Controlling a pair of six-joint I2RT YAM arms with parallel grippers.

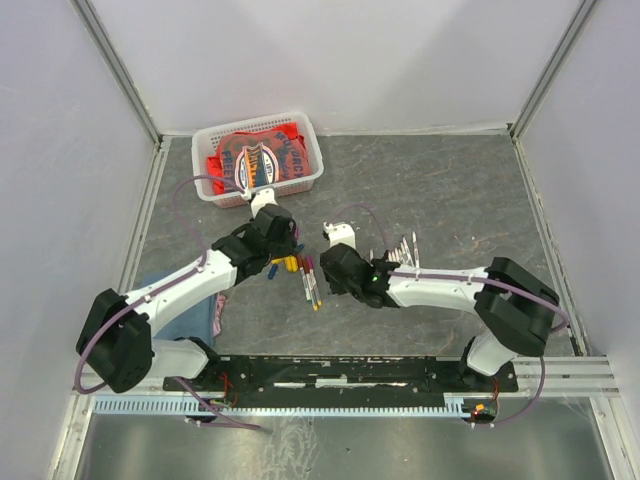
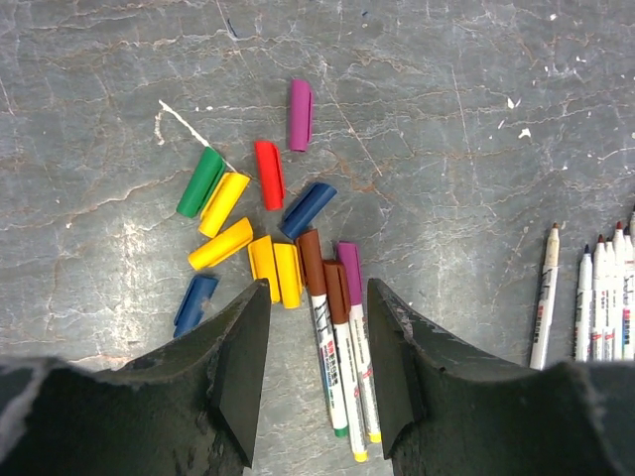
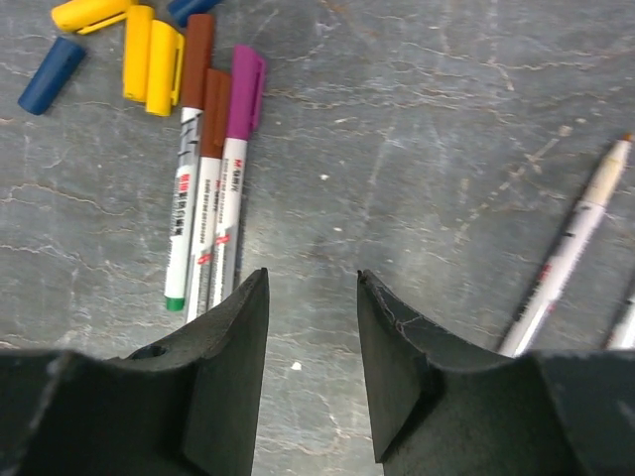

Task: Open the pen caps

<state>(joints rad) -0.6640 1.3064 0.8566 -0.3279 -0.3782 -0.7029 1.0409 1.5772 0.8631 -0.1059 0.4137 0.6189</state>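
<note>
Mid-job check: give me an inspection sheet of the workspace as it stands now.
Surface: grey marbled tabletop, scuffed.
Job's things: loose coloured plastic pen caps in a cluster; three capped white pens beside them; uncapped white pens lying apart.
Clutter: white mesh basket holding red printed cloth; blue fabric under the left arm.
Grippers: left claw open, empty, above the capped pens; right claw open, empty.
Cables: purple cables looped along both arms.
Surroundings: white walls.

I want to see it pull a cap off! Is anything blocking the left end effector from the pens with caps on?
Nothing visible does. The three capped pens lie on the table right in front of the open left end effector; loose yellow caps only sit beside them.
</note>
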